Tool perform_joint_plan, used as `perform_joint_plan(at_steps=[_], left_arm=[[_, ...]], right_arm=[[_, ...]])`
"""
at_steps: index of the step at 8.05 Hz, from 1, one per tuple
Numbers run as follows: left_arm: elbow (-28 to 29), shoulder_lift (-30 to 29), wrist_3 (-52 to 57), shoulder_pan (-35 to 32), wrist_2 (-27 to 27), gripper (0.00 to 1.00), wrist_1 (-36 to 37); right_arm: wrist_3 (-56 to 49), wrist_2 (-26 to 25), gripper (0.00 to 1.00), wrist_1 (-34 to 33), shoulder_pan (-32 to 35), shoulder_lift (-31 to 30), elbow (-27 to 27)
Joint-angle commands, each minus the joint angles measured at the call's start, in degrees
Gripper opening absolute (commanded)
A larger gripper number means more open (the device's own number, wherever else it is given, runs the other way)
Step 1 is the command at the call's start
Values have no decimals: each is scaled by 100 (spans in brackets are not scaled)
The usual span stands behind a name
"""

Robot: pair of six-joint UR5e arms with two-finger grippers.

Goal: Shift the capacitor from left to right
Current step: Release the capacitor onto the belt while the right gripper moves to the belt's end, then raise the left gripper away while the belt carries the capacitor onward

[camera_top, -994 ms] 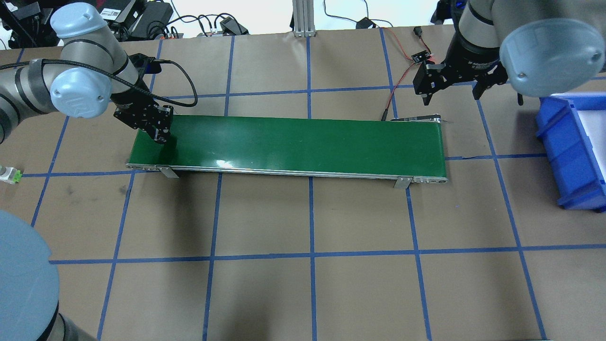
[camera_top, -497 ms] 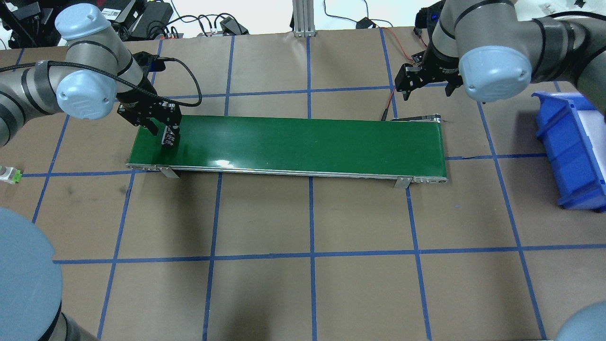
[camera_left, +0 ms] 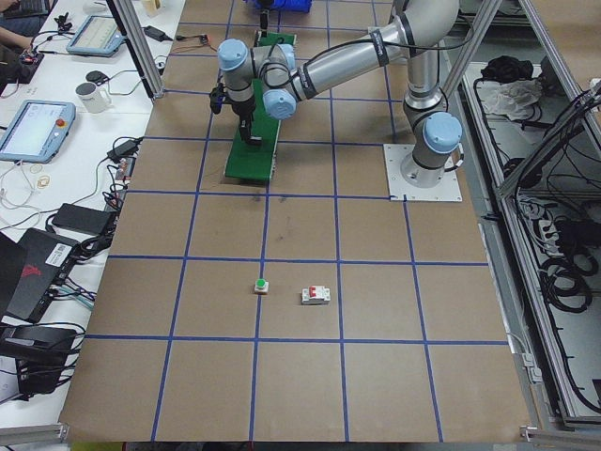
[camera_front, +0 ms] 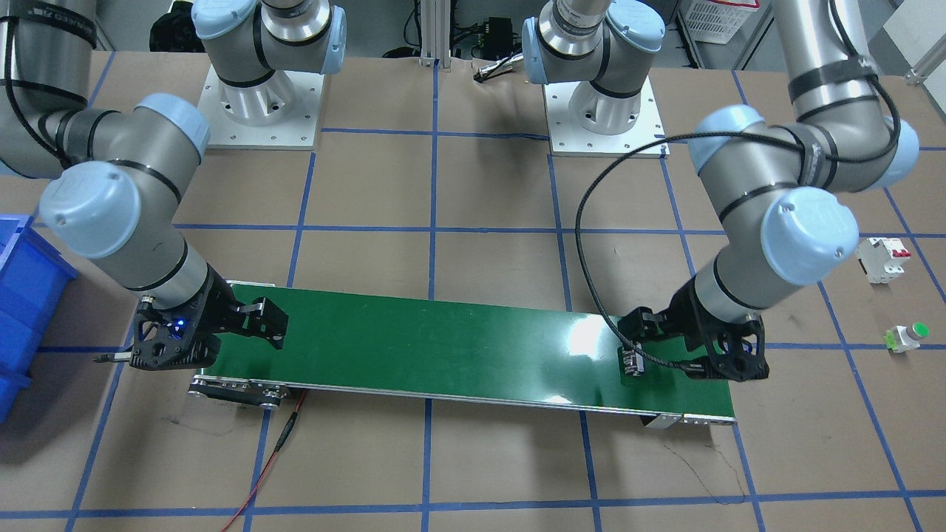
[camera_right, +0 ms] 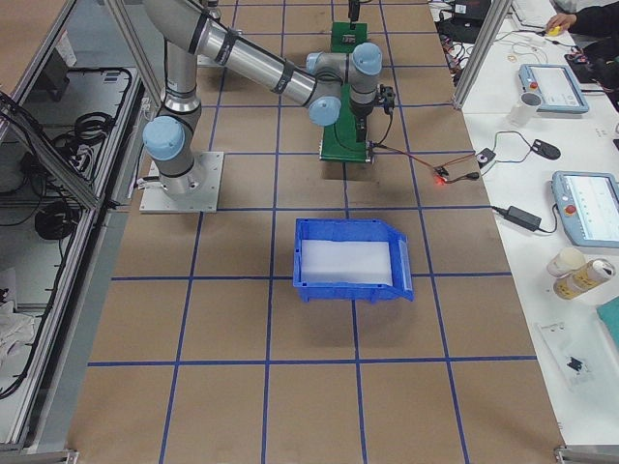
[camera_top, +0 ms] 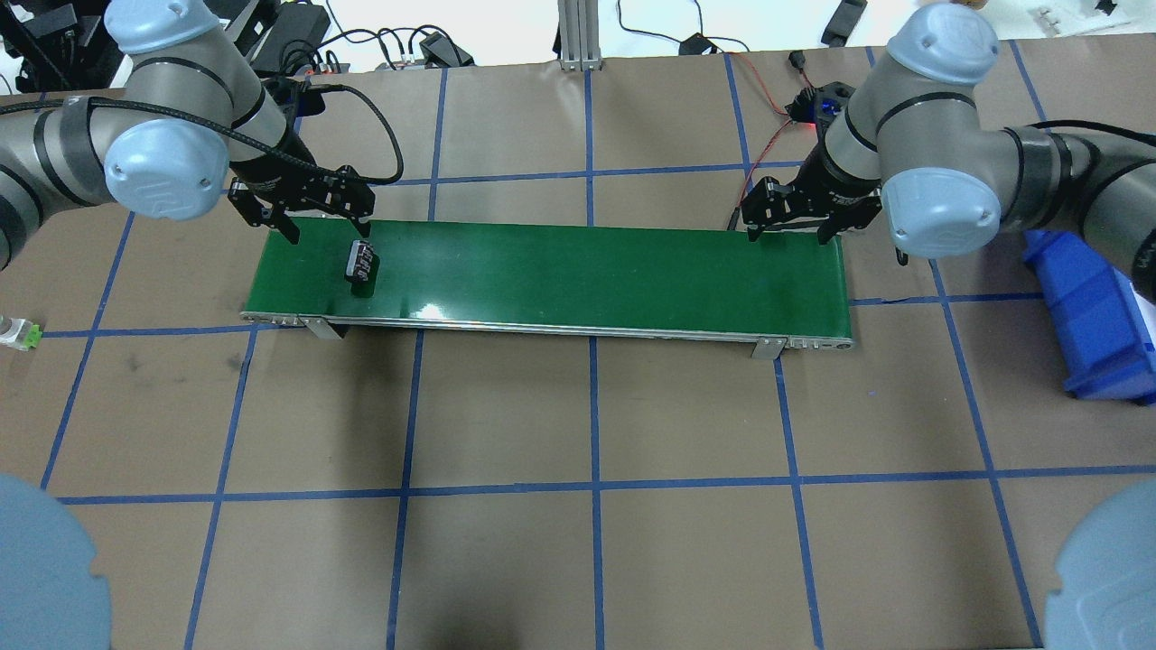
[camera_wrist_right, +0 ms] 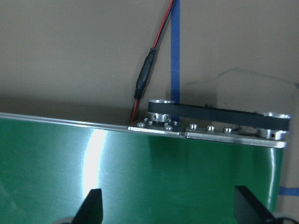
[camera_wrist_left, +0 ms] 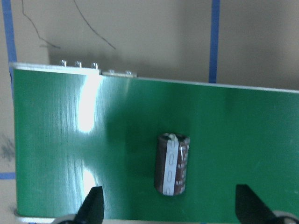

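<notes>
The capacitor, a dark brown cylinder with a pale stripe, lies on its side near the left end of the green conveyor belt. It also shows in the front view and in the left wrist view. My left gripper is open and empty over the belt's far edge, just behind the capacitor and apart from it. My right gripper is open and empty over the far edge of the belt's right end.
A blue bin stands right of the belt. A red wire runs to the belt's far right corner. A white breaker and a green-capped push button lie on the table beyond the belt's left end.
My left gripper has opened, let go of the capacitor and drawn back to the belt's far edge. The capacitor now lies a little farther right. My right gripper has moved left and down to the belt's right end.
</notes>
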Motion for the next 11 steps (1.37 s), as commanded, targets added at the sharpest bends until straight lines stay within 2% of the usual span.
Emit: perform_joint_plan(at_steps=[1,3,4,9,10,11], left_arm=[[24,885,-619,-206,27,100,-1044],[269,1641,-629,-346,36,100,-2072],[314,1888,-629,-390,88,100,-2182],[332,2189,-620,-321,158,100,-1947],[324,2172,-620,-320,533,100,-1937],[323,2137,-655,-346,545,100,-1858]], right_arm=[[-301,512,98,8,-205,103,287],[-292,381,100,8,-205,95,287],[-292,275,100,8,-205,94,287],[-240,300,100,254,-205,86,208],[-248,300,100,254,-205,86,182],[-248,300,100,341,-205,77,130]])
